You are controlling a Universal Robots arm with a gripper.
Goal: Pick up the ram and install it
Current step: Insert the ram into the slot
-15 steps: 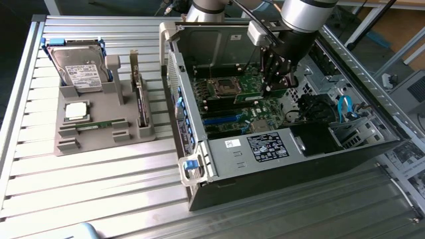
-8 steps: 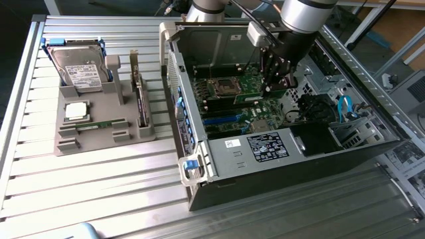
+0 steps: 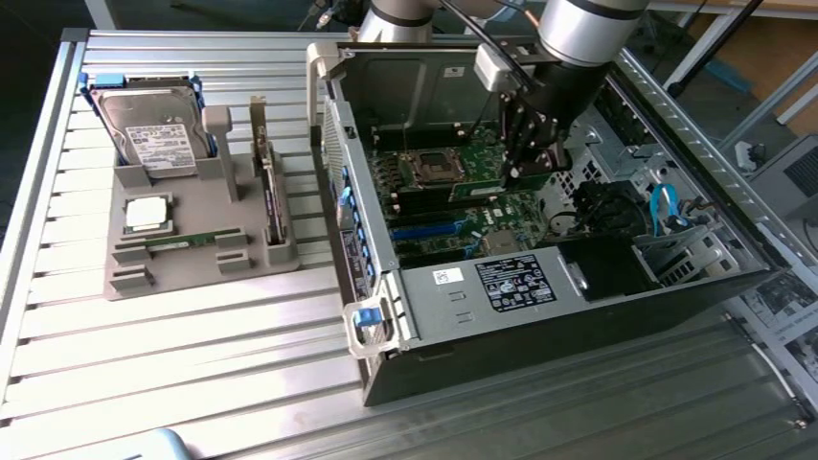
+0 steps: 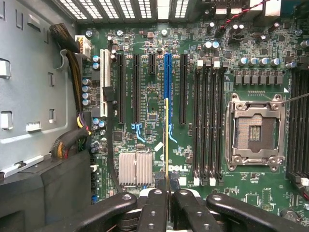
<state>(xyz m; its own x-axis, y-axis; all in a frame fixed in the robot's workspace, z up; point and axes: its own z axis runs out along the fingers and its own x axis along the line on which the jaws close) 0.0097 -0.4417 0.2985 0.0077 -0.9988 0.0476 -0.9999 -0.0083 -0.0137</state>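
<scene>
The ram [image 4: 166, 145] has been picked up and is held tight by the end effector [image 4: 166, 205] over the green board [image 4: 251, 183] inside the computer case [image 3: 428, 287]; it is not yet pushed into a slot

An open computer case [image 3: 576, 355] lies on a slatted metal table [image 3: 192, 364], its green motherboard [image 3: 476, 206] facing up with a bare processor socket [image 3: 426, 170] toward the board's ten o'clock and a blue cable [image 3: 662, 206] looped at the board's three o'clock. At the case's nine o'clock, apart from it, a gray holder [image 3: 192, 273] carries a silver hard drive [image 3: 151, 134] (white label up), with a square silver processor chip [image 3: 147, 213] at the drive's six o'clock. In the wrist view the motherboard [image 4: 154, 104] shows a finned heatsink [image 4: 136, 168], a long blue expansion slot [image 4: 167, 72] among black ones, and the processor socket [image 4: 254, 131] between banks of narrow black slots [image 4: 207, 121].
</scene>
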